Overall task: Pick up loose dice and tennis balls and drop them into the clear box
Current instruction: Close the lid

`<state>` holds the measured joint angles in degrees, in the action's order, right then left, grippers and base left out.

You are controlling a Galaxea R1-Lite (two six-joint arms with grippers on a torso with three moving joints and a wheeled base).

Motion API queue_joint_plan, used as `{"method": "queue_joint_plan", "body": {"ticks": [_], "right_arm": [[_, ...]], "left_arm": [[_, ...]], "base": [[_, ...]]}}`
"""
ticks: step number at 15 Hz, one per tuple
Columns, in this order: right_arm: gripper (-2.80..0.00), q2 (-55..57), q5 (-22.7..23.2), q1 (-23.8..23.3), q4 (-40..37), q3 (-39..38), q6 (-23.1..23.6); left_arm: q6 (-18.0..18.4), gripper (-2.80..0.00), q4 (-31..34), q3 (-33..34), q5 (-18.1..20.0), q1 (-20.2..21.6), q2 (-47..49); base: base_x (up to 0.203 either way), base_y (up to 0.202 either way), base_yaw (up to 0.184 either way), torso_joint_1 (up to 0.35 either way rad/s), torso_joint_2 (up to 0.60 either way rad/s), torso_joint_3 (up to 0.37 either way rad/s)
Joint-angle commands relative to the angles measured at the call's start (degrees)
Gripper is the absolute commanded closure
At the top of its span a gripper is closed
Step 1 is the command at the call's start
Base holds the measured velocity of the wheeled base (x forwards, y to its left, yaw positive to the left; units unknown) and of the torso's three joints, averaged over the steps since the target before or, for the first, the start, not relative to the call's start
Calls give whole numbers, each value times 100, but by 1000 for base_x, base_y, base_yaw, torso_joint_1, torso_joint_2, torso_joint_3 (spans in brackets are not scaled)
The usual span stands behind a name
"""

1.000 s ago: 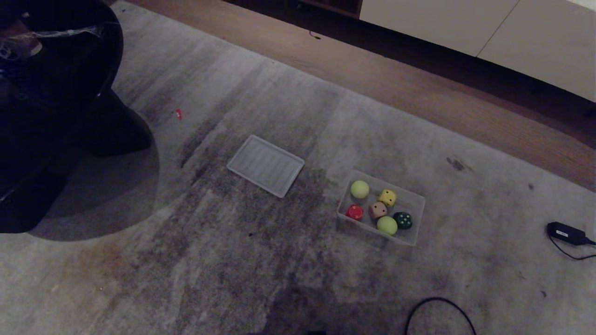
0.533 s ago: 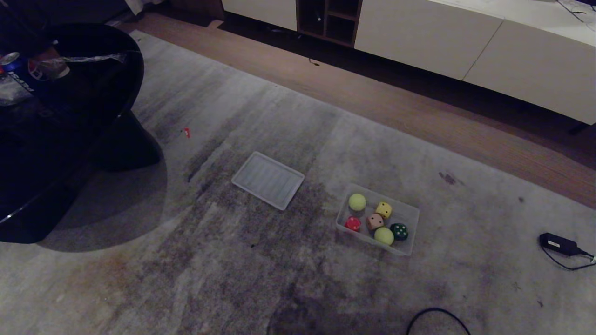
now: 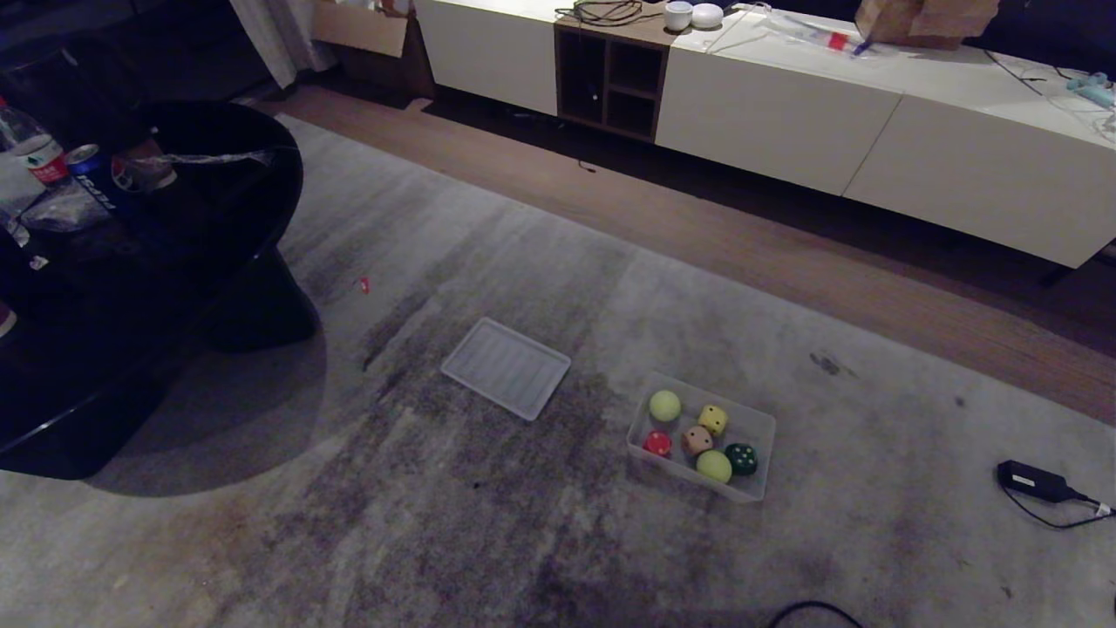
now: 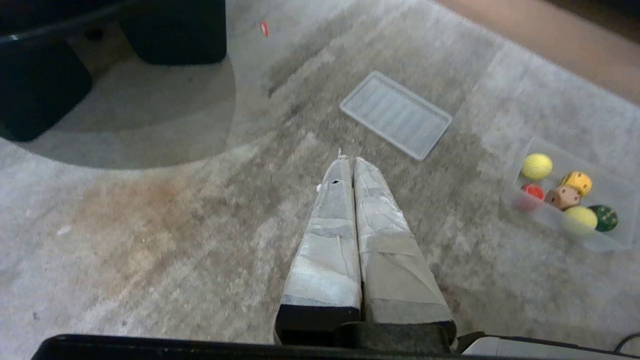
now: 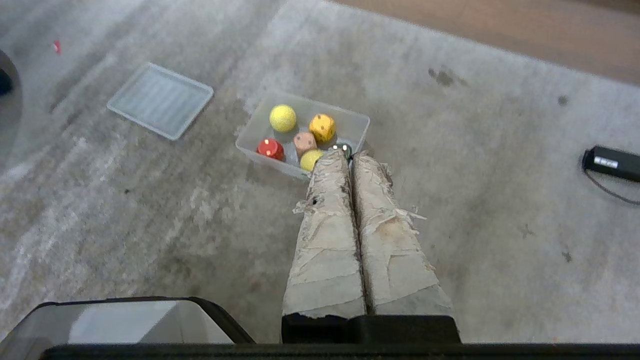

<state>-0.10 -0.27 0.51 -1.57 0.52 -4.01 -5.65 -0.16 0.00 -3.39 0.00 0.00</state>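
The clear box stands on the grey carpet, right of centre. In it lie two tennis balls and the dice: red, tan, yellow and dark green. Neither arm shows in the head view. My left gripper hangs shut and empty above bare carpet, well away from the box. The right gripper is also shut and empty, high above the carpet. Its tips overlap the box's near corner in that view and partly hide the green die.
A flat ribbed translucent panel lies left of the box. A black round table with cans and bottles fills the left. A white sideboard stands beyond a wood floor strip. A black adapter with its cable lies at the right.
The whole head view has shifted: the carpet scene slid down and looks smaller, and more of the sideboard came into view. The box, its contents and the panel have not moved.
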Motion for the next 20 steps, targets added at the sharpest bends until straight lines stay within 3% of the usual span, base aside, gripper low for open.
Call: {"method": "queue_joint_plan", "body": {"ticks": [1,20], "right_arm": [[0,10,0,2,-1,0,-3],[0,10,-8,2,8,0,6]], "left_arm": [[-6,0,-2,9,-4,0,9],[-24,0,-2,9,-13,-5,9]], "base": [[0,0,0,0,4,208],[0,0,0,2,3,202]]}}
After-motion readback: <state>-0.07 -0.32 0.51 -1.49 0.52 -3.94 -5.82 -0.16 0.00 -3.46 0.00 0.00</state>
